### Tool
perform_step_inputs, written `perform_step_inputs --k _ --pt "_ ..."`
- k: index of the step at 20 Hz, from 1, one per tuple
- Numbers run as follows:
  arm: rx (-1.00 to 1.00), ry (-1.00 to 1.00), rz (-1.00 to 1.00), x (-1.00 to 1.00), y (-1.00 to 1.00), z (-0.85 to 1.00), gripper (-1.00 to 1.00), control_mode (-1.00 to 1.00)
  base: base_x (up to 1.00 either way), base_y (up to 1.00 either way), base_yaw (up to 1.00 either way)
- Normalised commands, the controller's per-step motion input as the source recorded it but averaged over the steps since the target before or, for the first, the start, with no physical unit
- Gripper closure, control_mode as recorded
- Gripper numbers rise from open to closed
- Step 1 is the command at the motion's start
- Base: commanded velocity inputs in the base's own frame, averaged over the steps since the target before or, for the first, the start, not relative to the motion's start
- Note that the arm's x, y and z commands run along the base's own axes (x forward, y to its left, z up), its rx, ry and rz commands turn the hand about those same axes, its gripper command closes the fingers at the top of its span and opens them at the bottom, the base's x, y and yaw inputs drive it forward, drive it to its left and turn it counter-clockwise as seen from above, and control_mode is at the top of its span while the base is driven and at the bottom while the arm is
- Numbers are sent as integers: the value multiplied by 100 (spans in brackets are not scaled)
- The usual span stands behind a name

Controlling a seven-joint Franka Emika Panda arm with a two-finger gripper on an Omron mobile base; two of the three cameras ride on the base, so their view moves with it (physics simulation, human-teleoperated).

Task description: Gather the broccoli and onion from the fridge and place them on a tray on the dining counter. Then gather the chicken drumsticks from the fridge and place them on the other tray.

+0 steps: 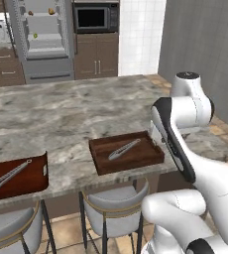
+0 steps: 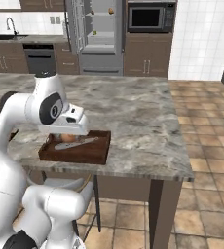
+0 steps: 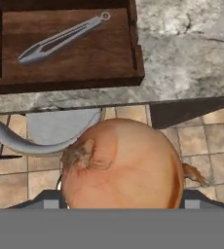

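My gripper (image 3: 120, 200) is shut on the onion (image 3: 121, 165), a smooth orange-brown ball. In the right base view the onion (image 2: 69, 137) hangs under the hand, in front of a brown wooden tray (image 2: 97, 153), not yet over it. That tray (image 3: 84, 58) lies on the dining counter (image 1: 61, 114) by its front edge and holds metal tongs (image 3: 60, 38). A second, redder tray (image 1: 34, 181) sits further left. The fridge (image 1: 41, 54) stands open at the back. On its shelves are a green speck, the broccoli (image 1: 35, 35), and an orange piece, likely a drumstick (image 1: 50, 11).
Grey-cushioned stools (image 1: 113, 211) stand under the counter's near edge, one right below the hand (image 3: 60, 127). A microwave (image 1: 95, 17) and brown cabinets flank the fridge. Tiled floor opens to the right of the counter (image 2: 206, 146).
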Motion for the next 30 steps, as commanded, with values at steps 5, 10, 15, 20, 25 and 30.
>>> perform_step_inputs --k 5,10,15,20,25,30 --pt "2 22 39 93 -14 -41 100 -100 0 0 0" --pt "4 0 17 92 12 -68 100 -100 0 0 0" --pt "-2 1 1 75 23 -55 100 -100 0 0 0" --pt "0 0 -3 55 24 -44 100 -100 0 0 0" --pt "0 0 -9 33 3 -64 100 -100 0 0 0" --pt "0 0 -2 4 -2 -50 100 -100 0 0 0"
